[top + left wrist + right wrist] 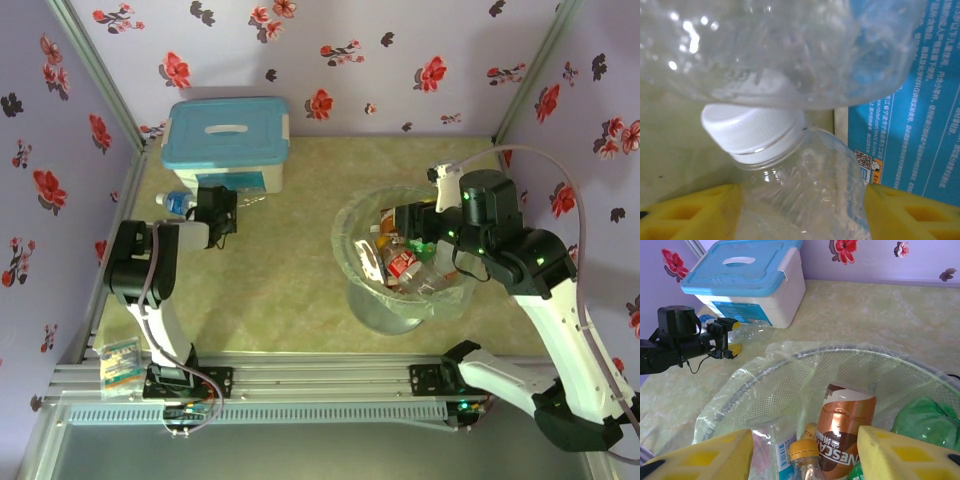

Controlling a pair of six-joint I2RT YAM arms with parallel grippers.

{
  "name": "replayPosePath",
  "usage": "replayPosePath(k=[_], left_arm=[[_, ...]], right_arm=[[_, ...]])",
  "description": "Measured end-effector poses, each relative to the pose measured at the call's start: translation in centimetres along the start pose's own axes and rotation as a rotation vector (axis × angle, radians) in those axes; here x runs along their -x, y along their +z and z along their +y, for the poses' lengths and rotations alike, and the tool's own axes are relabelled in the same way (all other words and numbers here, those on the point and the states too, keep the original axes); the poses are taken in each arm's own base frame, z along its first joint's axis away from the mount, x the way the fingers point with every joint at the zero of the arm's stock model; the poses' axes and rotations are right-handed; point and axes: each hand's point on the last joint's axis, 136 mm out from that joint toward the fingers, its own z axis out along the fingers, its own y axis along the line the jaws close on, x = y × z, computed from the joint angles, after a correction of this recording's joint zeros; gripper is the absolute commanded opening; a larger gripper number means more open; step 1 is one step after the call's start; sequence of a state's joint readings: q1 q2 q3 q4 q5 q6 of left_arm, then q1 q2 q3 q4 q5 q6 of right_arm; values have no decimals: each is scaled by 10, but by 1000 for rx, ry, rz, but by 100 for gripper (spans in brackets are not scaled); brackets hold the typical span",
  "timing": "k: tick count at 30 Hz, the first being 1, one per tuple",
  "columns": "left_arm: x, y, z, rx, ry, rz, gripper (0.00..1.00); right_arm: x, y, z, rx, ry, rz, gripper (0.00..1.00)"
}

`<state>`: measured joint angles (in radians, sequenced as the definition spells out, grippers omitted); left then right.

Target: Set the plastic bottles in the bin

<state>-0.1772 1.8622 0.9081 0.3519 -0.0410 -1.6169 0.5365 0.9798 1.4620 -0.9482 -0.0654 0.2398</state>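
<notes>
Beside one white box [228, 140], two clear bottles [780, 50] are lying; at least four other bottles [847, 425] are sitting in one bin [392, 308].
Left gripper [802, 205] is pinching the white-capped bottle [800, 165]; right gripper [805, 447] is hovering half-open, empty, over the bin.

Black-white arms [560, 320], grey cables [560, 165], green lights [541, 262]; left hand [802, 210], right hand [805, 452] yellow-fingered.

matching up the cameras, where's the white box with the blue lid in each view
top view: box at upper left, near the back corner
left wrist: its blue printed label, along the right edge
right wrist: box at upper left, lid facing up
shared landmark: left hand closed on a clear bottle just in front of that label
</notes>
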Motion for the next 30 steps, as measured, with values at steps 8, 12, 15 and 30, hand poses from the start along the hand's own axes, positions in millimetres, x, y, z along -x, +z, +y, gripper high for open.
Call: replayPosePath(k=[8, 12, 15, 30], left_arm=[[-8, -3, -2, -10, 11, 13, 52], [-11, -20, -16, -50, 49, 17, 50], [-18, -42, -40, -108, 97, 19, 50], [-22, -136, -72, -236, 265, -12, 69]], right_arm=[[-1, -1, -3, -15, 0, 2, 58], [-1, -2, -2, -13, -2, 0, 58], [1, 0, -1, -7, -3, 4, 58], [19, 46, 44, 121, -101, 57, 59]])
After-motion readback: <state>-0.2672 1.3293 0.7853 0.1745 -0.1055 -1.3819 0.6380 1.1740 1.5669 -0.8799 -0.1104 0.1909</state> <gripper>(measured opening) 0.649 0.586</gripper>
